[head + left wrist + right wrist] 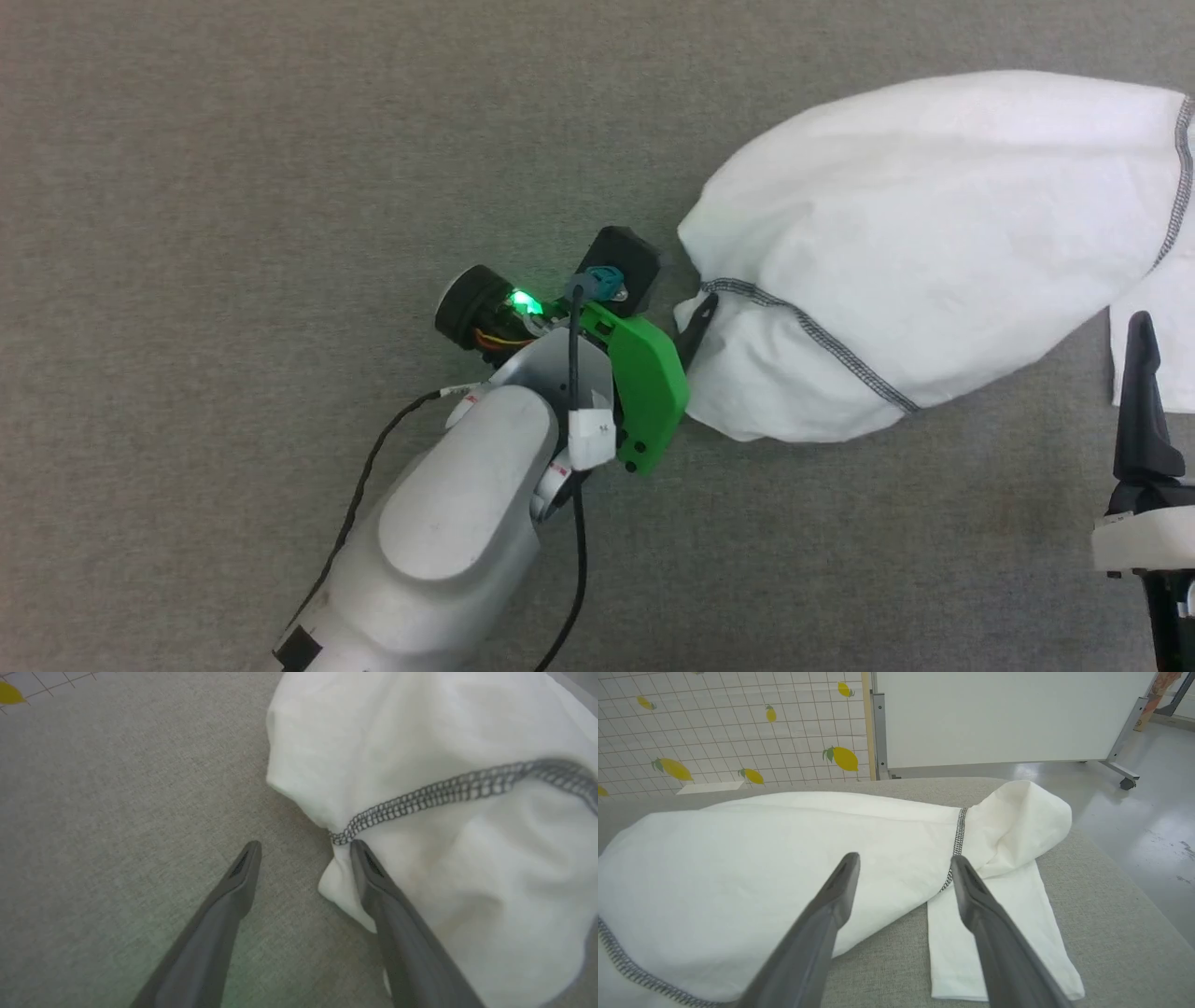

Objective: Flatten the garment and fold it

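Observation:
The garment [934,243] is a white shirt with dark stitched seams, lying bunched on the grey cloth surface at the right of the head view. My left gripper [689,313] sits at its left end. In the left wrist view this gripper [304,847] is open, with one finger on bare surface and the other finger [373,882] lying over the garment's [420,742] edge where a dark seam [448,791] ends. My right gripper [1141,341] stands at the lower right. It is open [904,859] above the garment [761,858], near a flat sleeve [994,933].
The grey padded table [1101,896] ends at the right of the right wrist view, with shiny floor [1134,812] beyond. A white wheeled panel [1008,714] and a lemon-patterned gridded wall [728,723] stand behind. Bare grey surface [233,187] spreads to the left of the left arm.

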Robot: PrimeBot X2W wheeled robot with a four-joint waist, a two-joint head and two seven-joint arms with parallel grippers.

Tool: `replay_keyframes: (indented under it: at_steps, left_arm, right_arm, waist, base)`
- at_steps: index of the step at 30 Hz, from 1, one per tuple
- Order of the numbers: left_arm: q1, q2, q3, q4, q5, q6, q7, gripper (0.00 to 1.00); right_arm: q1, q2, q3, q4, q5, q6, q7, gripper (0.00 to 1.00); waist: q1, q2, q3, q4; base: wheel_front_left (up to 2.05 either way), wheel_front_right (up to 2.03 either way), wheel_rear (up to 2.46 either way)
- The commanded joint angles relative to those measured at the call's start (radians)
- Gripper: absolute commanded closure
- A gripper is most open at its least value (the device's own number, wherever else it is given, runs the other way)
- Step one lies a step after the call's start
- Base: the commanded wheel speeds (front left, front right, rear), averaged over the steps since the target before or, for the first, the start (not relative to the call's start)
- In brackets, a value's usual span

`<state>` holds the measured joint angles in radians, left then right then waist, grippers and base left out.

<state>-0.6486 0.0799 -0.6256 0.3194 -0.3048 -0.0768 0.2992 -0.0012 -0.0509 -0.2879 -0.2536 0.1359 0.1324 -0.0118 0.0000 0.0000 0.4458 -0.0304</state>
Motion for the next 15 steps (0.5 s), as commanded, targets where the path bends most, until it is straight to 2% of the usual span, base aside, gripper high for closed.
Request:
replay_keyframes:
  at_steps: [1, 2, 4, 10, 15]
  left_arm:
    - [-0.015, -0.002, 0.004, 0.011, -0.022, 0.007, 0.0, 0.0]
    - [-0.012, -0.005, -0.001, 0.024, -0.03, 0.005, 0.007, 0.03]
    - [-0.011, -0.009, -0.01, 0.038, -0.041, 0.001, 0.003, 1.0]
    - [0.005, -0.022, -0.038, 0.055, -0.095, -0.013, -0.03, 1.0]
    - [0.014, -0.017, 0.007, 0.019, -0.119, 0.025, -0.105, 1.0]
  right_arm:
    - [-0.021, 0.001, 0.001, 0.007, 0.01, -0.002, -0.012, 0.0]
    - [-0.022, 0.001, 0.002, 0.013, 0.013, -0.002, -0.014, 0.0]
    - [-0.026, 0.001, 0.005, 0.022, 0.016, -0.002, -0.018, 0.0]
    - [-0.032, 0.001, 0.008, 0.041, 0.022, -0.002, -0.018, 0.0]
    - [-0.014, 0.001, -0.003, 0.043, 0.013, -0.002, -0.011, 0.0]
  waist:
    - [0.0, 0.0, 0.031, -0.032]
    - [0.0, 0.0, 0.034, -0.035]
    - [0.0, 0.0, 0.036, -0.038]
    - [0.0, 0.0, 0.005, -0.024]
    - [0.0, 0.0, -0.062, 0.017]
  base:
    - [0.0, 0.0, 0.0]
    - [0.0, 0.0, 0.0]
    - [0.0, 0.0, 0.0]
    - [0.0, 0.0, 0.0]
    - [0.0, 0.0, 0.0]
